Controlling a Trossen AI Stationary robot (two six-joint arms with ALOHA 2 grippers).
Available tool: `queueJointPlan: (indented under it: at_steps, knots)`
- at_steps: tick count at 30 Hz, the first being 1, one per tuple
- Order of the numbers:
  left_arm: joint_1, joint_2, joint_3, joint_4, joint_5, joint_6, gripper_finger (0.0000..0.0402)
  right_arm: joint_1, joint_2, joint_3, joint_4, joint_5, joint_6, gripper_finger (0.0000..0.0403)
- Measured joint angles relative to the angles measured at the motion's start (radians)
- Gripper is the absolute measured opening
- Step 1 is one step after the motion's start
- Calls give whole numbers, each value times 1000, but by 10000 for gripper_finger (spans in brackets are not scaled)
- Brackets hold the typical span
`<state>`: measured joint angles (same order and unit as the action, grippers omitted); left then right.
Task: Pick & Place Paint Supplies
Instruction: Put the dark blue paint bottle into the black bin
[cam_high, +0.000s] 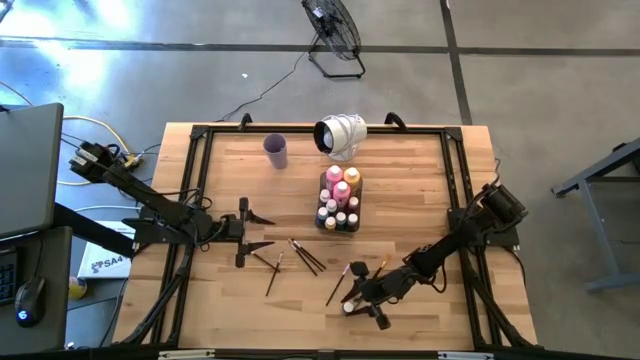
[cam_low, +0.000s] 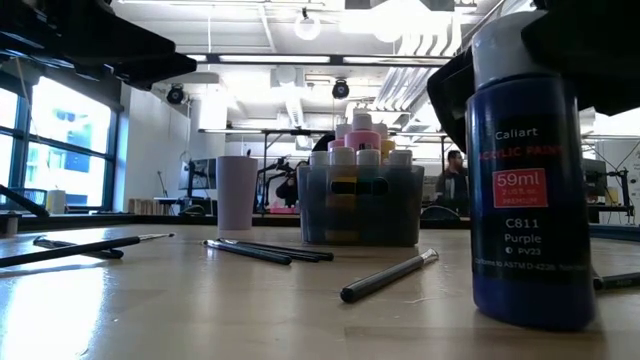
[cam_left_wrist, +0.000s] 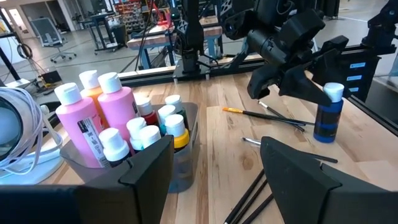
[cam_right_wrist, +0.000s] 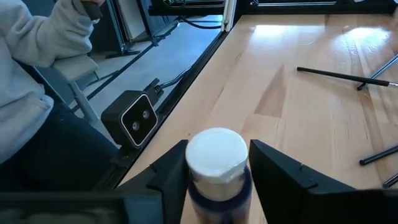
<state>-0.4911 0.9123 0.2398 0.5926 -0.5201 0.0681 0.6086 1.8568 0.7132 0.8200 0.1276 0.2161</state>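
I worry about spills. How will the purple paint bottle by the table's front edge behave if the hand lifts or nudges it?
The purple paint bottle stands upright, tall and narrow, so a sideways nudge could probably tip it. Its smooth round body may slip between the right hand's fingers. The white cap looks closed, so a spill seems unlikely.

Overhead looks straight down; the low view sits close beside the white-capped blue paint bottle (cam_low: 530, 200), which both wrist views also share.
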Motion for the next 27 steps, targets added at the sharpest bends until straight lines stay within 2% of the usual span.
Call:
queueJointPlan:
  at_steps: [9, 15, 21, 27]
  knots:
    - [0, 0, 0, 0, 0, 1, 235, 0, -27, -1, -3, -34, 24, 114]
    - [0, 0, 0, -4, 0, 1, 235, 0, -91, -1, -46, 11, 24, 119]
    - [0, 0, 0, -4, 0, -18, 235, -14, -221, -1, -206, 117, -27, 112]
    - [0, 0, 0, -5, 0, -20, 235, -68, -397, -1, -351, 167, -41, 117]
